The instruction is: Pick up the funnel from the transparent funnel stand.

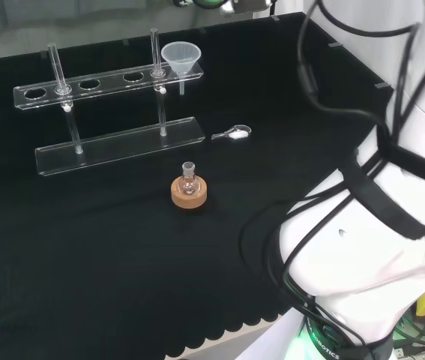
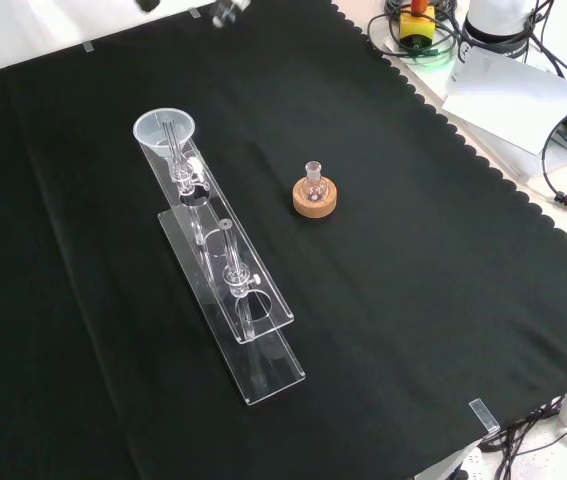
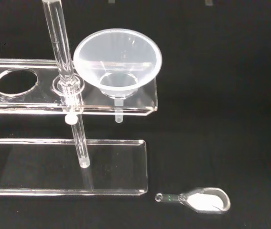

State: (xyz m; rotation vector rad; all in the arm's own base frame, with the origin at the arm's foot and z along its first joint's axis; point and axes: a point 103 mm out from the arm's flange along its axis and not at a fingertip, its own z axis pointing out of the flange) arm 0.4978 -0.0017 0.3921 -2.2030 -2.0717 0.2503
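The clear plastic funnel (image 1: 181,56) (image 2: 164,130) (image 3: 117,59) sits upright in the end hole of the transparent funnel stand (image 1: 115,146) (image 2: 263,360) (image 3: 30,95), with its short stem poking down through the upper shelf. In the head view that end is the stand's right end. The stand has an upper shelf with several holes, two posts and a flat base. A small part of the hand (image 2: 228,10) shows at the top edge of the front view, well above and apart from the funnel. Nothing touches the funnel.
A small round flask on a cork ring (image 1: 189,189) (image 2: 316,195) stands on the cloth in front of the stand in the head view. A little clear scoop with white powder (image 1: 234,134) (image 3: 202,200) lies beside the base's funnel end. The arm's white links (image 1: 377,240) stand at the right.
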